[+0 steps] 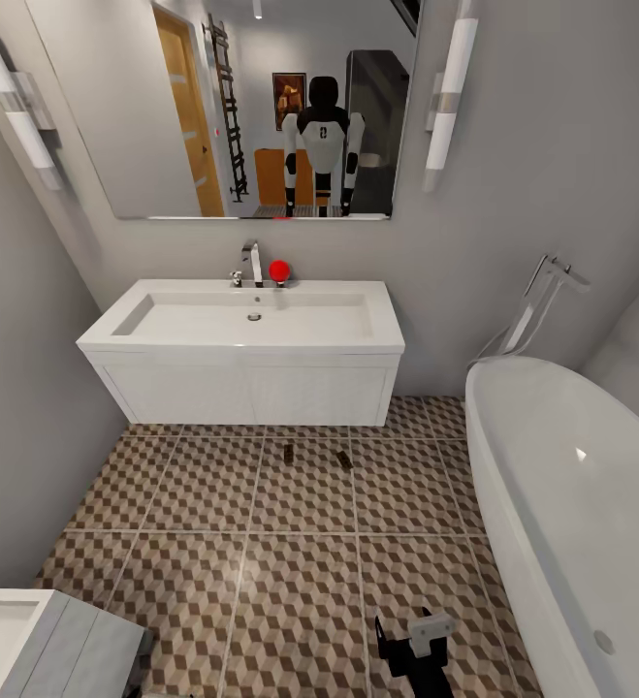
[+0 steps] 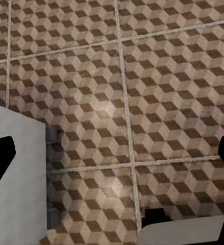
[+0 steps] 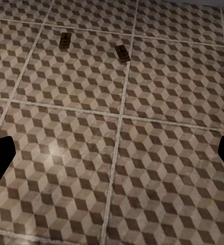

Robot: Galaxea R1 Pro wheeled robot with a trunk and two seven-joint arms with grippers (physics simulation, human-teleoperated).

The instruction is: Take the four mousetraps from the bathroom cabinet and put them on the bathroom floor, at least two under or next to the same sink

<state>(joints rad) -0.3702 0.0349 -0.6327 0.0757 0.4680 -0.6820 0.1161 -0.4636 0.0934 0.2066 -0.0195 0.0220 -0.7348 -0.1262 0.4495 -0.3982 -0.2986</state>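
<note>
Two small brown mousetraps lie on the cube-patterned bathroom floor (image 1: 212, 543) just in front of the sink (image 1: 251, 320), one (image 1: 288, 452) left of the other (image 1: 343, 460). Both sit close to the white vanity's front edge. The right wrist view has them as the left mousetrap (image 3: 65, 40) and the right mousetrap (image 3: 122, 53), well ahead of my right gripper (image 3: 112, 158), which is open and empty. That right gripper (image 1: 411, 648) hangs low over the tiles near the bathtub. My left gripper (image 2: 112, 155) is open over bare tiles. An orange-brown cabinet (image 1: 271, 174) appears in the mirror behind my reflection.
A white oval bathtub (image 1: 571, 504) fills the right side. A low white drawer unit (image 1: 38, 640) stands at the front left, with its grey corner (image 2: 17, 168) close to my left gripper. A red ball (image 1: 278, 270) rests beside the chrome tap (image 1: 252, 262).
</note>
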